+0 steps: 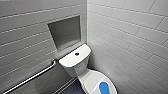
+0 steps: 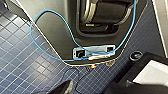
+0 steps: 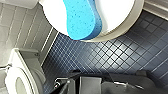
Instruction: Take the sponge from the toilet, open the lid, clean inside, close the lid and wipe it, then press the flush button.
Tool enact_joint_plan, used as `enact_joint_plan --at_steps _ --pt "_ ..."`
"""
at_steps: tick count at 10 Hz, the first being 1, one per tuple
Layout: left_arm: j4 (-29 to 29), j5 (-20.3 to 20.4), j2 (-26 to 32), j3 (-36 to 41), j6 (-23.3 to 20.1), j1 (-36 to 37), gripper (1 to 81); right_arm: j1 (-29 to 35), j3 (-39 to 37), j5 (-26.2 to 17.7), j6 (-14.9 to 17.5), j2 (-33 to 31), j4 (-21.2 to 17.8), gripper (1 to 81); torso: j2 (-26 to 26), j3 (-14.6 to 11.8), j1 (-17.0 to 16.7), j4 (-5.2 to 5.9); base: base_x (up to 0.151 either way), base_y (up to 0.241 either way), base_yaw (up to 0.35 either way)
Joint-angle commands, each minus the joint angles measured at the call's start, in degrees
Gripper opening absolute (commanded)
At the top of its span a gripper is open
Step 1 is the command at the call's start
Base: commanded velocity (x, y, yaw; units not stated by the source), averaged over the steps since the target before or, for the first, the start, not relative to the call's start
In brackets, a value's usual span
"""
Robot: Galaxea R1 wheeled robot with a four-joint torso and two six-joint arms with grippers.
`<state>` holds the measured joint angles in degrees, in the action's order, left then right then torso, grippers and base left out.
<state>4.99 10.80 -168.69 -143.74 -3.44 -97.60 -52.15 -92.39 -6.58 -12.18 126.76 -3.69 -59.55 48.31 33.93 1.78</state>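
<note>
No text seems legible on anything.

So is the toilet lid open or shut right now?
Shut: the lid lies flat, its white top showing, with the sponge resting on it.

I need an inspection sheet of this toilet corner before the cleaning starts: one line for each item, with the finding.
Surface: lid closed, white and glossy.
Job's things: sponge lies flat on the lid; toilet stands in the wall corner, flush button on top of its tank.
Clutter: nothing seen.
End effectors: left end effector and right end effector, open or shut cannot be told.
Cables: blue cable loops across the robot's grey body.
Surroundings: grey tiled walls, niche, grab bar, dark blue tiled floor.
</note>
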Motion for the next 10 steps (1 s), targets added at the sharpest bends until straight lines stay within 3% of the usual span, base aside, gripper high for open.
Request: enact_joint_plan --at_steps 1,5,8,9,10 --pt "0.55 -4.21 -0.07 0.48 -0.52 -1.77 81.1 8.33 0.82 -7.3 -1.27 -1.83 -1.4 81.1 -5.6 5.0 3.61 -0.02 0.0 0.0 0.0" --pt "0.55 -4.03 -0.33 0.39 -0.52 -1.77 81.1 15.0 -2.42 -15.21 -1.36 2.64 -1.23 81.1 -13.57 4.22 8.76 0.0 0.0 0.0 0.0" --pt "0.2 -4.03 -0.33 0.39 -0.52 -1.77 81.1 17.47 -6.21 -17.24 -1.8 6.61 -1.14 81.1 -20.28 4.59 12.98 0.0 0.0 0.0 0.0" --pt "0.03 -4.03 -0.33 0.48 -0.52 -1.77 81.1 17.73 -7.34 -17.93 -1.71 7.13 -1.23 81.1 -16.63 7.84 10.6 0.0 0.0 0.0 0.0" --pt "-0.15 -4.12 -0.24 0.39 -0.52 -1.77 81.1 18.26 -8.14 -18.29 -1.71 7.4 -1.23 81.1 -17.95 10.13 11.38 0.0 0.0 0.0 0.0"
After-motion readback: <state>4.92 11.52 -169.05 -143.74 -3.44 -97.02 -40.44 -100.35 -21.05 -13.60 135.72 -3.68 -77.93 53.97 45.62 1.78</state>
